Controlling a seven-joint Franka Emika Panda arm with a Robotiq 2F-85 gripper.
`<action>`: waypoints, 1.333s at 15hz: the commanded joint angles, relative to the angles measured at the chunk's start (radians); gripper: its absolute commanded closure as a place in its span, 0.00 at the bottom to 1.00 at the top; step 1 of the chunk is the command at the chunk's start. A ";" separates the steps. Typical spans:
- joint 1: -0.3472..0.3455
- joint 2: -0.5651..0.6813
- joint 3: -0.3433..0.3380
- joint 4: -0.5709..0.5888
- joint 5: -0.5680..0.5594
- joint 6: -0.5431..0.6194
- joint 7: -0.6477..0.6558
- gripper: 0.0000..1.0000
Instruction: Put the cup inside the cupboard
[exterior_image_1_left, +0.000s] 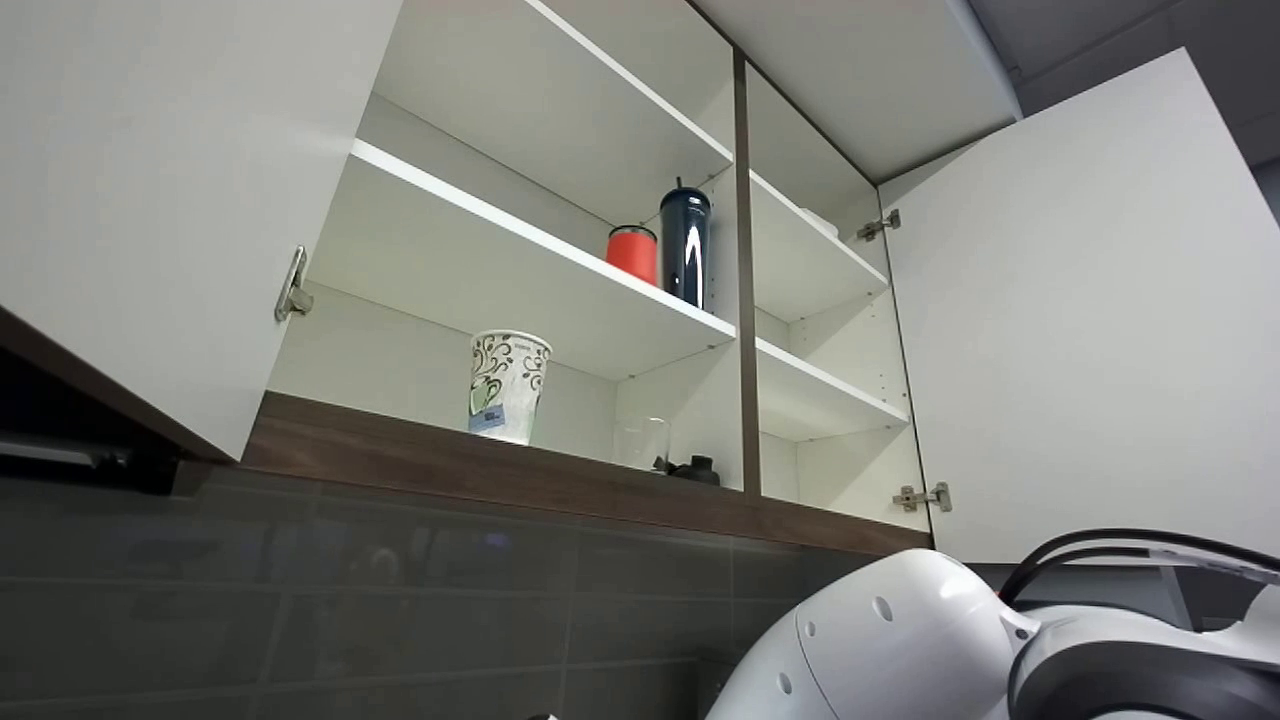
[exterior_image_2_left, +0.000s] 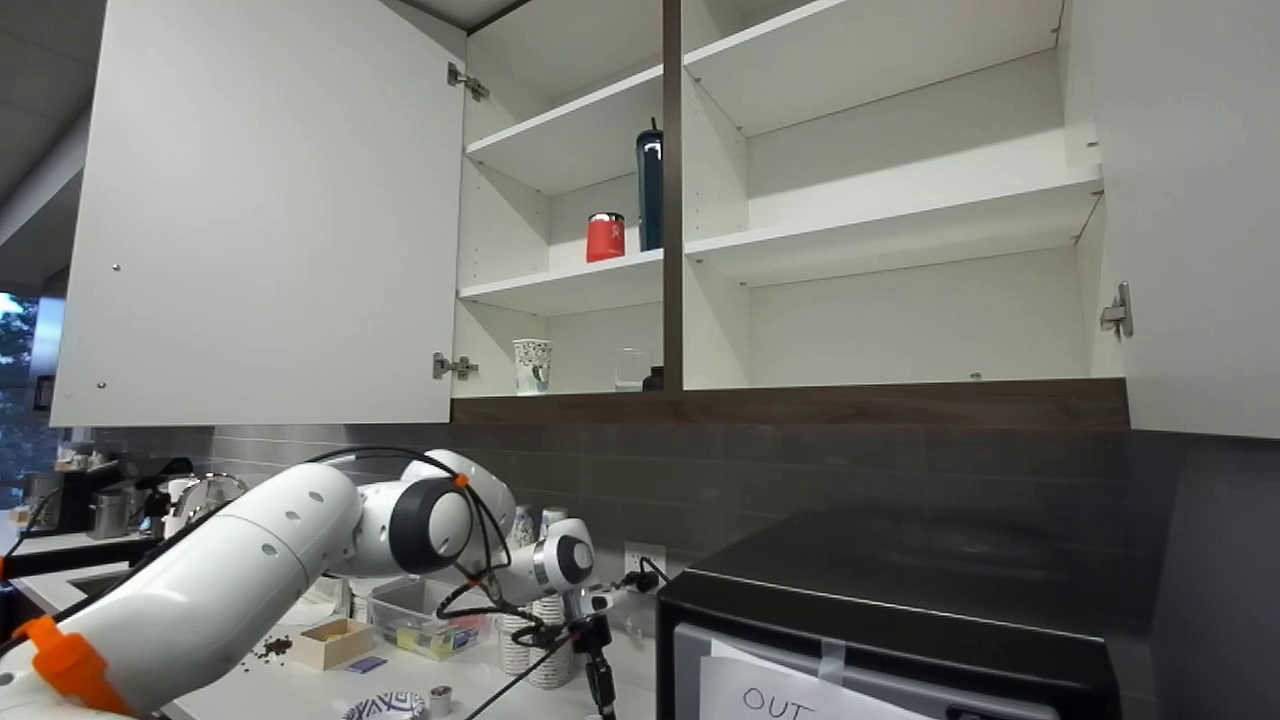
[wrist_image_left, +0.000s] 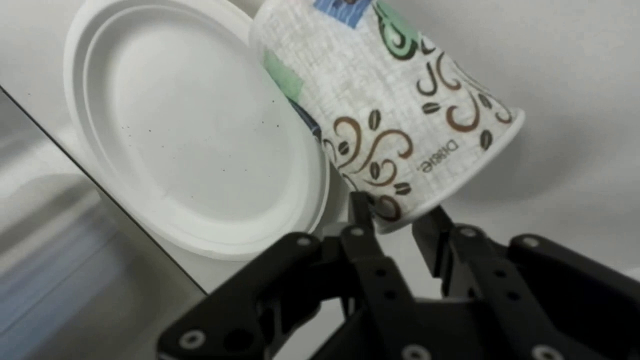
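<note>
White patterned cup (wrist_image_left: 370, 110) tilts, rim at the tool (wrist_image_left: 397, 216); whether gripped, I cannot tell.

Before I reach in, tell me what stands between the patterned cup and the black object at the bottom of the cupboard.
A clear tumbler stands between the patterned cup and the black object in the cupboard; both exterior views show it.

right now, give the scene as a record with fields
storage: white cupboard with dark brown wood bottom edge, doors open
bottom level: patterned white paper cup, clear glass, small black item
shelf above: short red cup, tall dark blue tumbler
to move: brown and green patterned paper cup, outside cupboard, partly covering white plate in wrist view
gripper: at that cup's rim, hold unclear
task: not done
</note>
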 joint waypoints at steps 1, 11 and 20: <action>-0.021 0.010 0.021 0.040 0.013 -0.044 -0.015 0.99; -0.046 -0.094 0.056 -0.036 0.037 0.034 -0.041 1.00; -0.130 -0.307 0.099 -0.434 0.071 0.767 -0.281 1.00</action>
